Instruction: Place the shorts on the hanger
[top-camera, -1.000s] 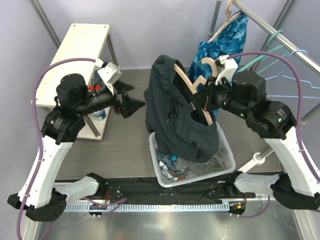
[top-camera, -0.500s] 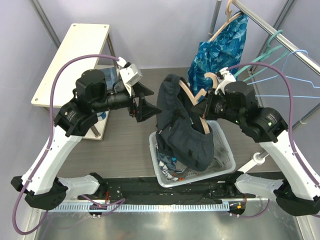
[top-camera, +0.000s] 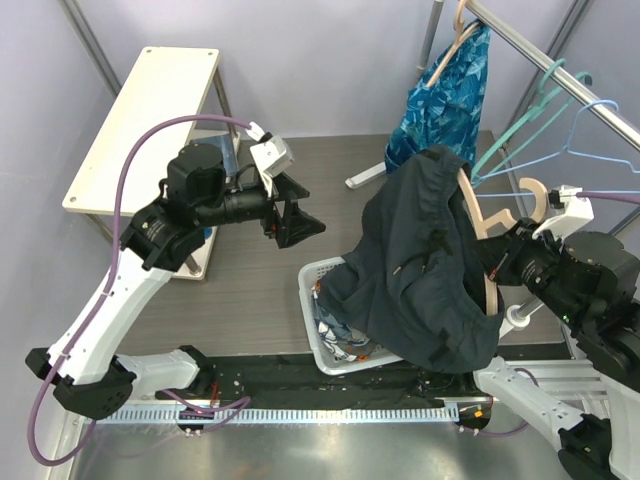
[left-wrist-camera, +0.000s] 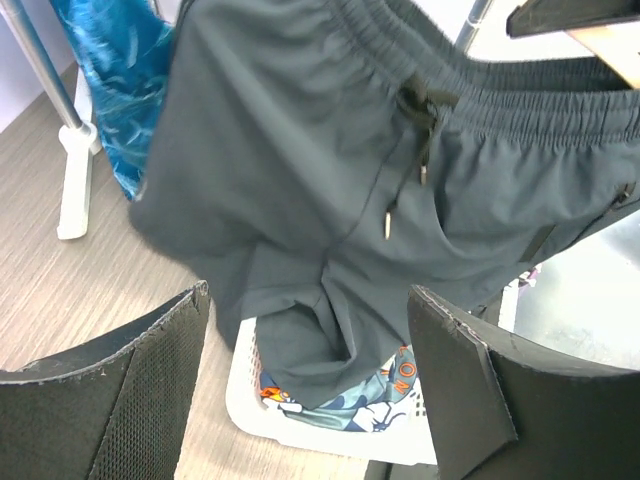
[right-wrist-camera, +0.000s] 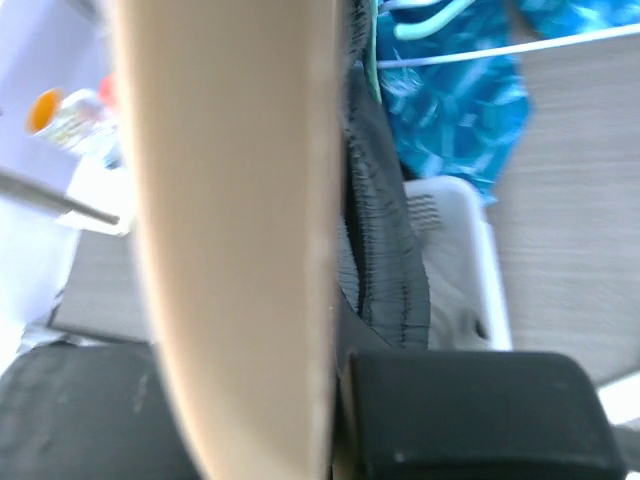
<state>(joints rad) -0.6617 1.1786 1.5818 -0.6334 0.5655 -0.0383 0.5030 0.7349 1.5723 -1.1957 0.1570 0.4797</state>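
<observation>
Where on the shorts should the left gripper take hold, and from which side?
Probably the gathered waistband beside the drawstring knot, coming level from the left, where the open left gripper faces it. The shorts hang draped over the hanger, so that thick band is the firmest edge.

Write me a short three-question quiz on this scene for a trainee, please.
1. True or false: the left gripper holds the shorts.
2. What does the right gripper clamp? A. teal hanger B. beige hanger C. rail
3. Fill in: under the shorts sits a white ____.

Key: 1. False; it is open and empty. 2. B. 3. basket.
</observation>
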